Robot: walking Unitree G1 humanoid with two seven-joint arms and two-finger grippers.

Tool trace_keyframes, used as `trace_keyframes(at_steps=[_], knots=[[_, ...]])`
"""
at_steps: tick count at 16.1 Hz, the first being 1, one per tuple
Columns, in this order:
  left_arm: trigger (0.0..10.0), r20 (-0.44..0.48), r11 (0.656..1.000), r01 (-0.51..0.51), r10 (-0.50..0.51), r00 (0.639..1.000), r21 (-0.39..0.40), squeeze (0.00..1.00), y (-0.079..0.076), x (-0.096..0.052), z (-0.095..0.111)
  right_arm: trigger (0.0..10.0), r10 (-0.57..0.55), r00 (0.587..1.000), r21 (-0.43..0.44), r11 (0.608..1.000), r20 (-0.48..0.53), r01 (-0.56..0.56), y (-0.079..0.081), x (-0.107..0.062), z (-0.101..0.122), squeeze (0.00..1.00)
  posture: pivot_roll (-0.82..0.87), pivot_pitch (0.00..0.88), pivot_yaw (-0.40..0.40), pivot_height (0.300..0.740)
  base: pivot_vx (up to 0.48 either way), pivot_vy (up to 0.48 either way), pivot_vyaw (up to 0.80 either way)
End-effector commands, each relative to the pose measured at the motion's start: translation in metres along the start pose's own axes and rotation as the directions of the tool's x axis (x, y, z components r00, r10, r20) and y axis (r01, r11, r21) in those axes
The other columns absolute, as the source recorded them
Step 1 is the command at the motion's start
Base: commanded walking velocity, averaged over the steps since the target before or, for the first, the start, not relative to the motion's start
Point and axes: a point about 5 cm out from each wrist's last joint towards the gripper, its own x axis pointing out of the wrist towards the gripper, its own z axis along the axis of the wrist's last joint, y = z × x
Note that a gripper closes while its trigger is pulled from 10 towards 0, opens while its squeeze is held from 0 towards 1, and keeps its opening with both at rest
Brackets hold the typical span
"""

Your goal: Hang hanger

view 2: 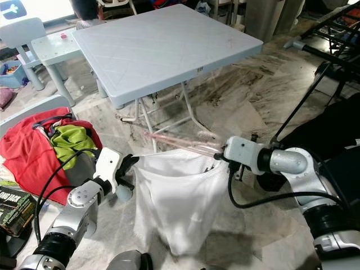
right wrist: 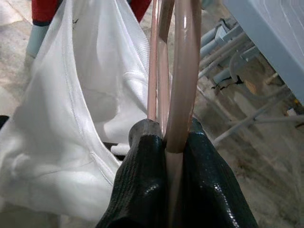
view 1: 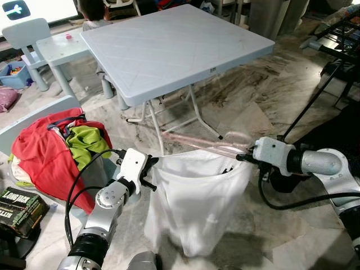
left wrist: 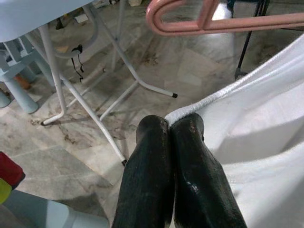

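Two grippers are at work over a veined marble floor [view 1: 247, 107], in front of a pale grey plastic folding table [view 1: 174, 45] with an embossed diamond top and thin white metal legs. Between them hangs a white garment [view 1: 197, 202]: soft woven cloth with a stitched hem, its top edge stretched into a wide open mouth, the rest sagging in loose folds toward the floor. The hanger [right wrist: 183, 71] is smooth, glossy, translucent pink plastic with a rounded bar; its curved end [left wrist: 164, 21] shows in the left wrist view, above the cloth's edge and apart from the left fingers. The hanger runs out from the right gripper [view 1: 243, 158] across the garment's mouth toward the table legs, lying just over the rear hem. In the right wrist view its bars pass straight between the two black textured fingers [right wrist: 142, 185], which are closed tight on them, pads pressed to the plastic with no gap seen. The left gripper [view 1: 154, 165] sits at the garment's opposite upper corner; its fingers [left wrist: 147, 171] are closed together, tips touching, pinching the hem where the cloth edge ends at them. To the robot's left, a heap of red and green clothes [view 1: 59, 146] lies on a pale chair. A small light blue table [view 1: 62, 48] stands beyond the grey one.
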Motion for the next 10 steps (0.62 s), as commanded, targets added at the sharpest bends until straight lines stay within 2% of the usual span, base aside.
trace_keyframes(at_steps=[1,4,6,7,8,9,10], knots=[[0.0,0.013,0.999,-0.047,0.047,0.999,0.021,0.00,0.013,-0.002,0.005,10.0,-0.028,1.000,-0.056,0.998,-0.009,0.028,-0.012,-0.006,0.004,0.00,-0.08,0.000,0.045,0.740,0.000,0.000,0.00],[0.0,0.013,0.994,-0.109,0.109,0.994,0.006,0.00,0.023,-0.005,0.003,10.0,-0.036,0.994,-0.122,0.992,-0.107,0.023,-0.011,-0.017,-0.014,0.00,-0.08,0.000,0.044,0.740,0.000,0.000,0.00],[0.0,0.022,0.992,-0.126,0.126,0.992,0.003,0.00,0.026,-0.006,0.005,10.0,-0.068,0.992,-0.090,0.994,-0.105,0.058,-0.012,-0.020,-0.019,0.00,-0.08,0.000,0.044,0.740,0.000,0.000,0.00],[0.0,0.017,0.989,-0.145,0.145,0.989,-0.008,0.00,0.030,-0.006,0.005,10.0,-0.144,0.988,-0.018,0.989,-0.045,0.144,-0.021,-0.020,-0.014,0.00,-0.08,0.000,0.046,0.740,0.000,0.000,0.00],[0.0,0.010,0.986,-0.161,0.162,0.987,-0.032,0.00,0.032,-0.006,0.003,10.0,-0.234,0.971,0.089,0.969,0.040,0.230,-0.030,-0.018,-0.006,0.00,-0.08,0.000,0.046,0.740,0.000,0.000,0.00],[0.0,0.010,0.985,-0.167,0.167,0.986,-0.050,0.00,0.032,-0.006,0.002,10.0,-0.303,0.946,0.199,0.940,0.116,0.277,-0.038,-0.016,0.003,0.00,-0.08,0.000,0.046,0.740,0.000,0.000,0.00],[0.0,0.012,0.983,-0.173,0.174,0.985,-0.058,0.00,0.032,-0.006,0.002,10.0,-0.394,0.894,0.350,0.885,0.215,0.306,-0.048,-0.014,0.018,0.00,-0.09,0.000,0.046,0.740,0.000,0.000,0.00]])
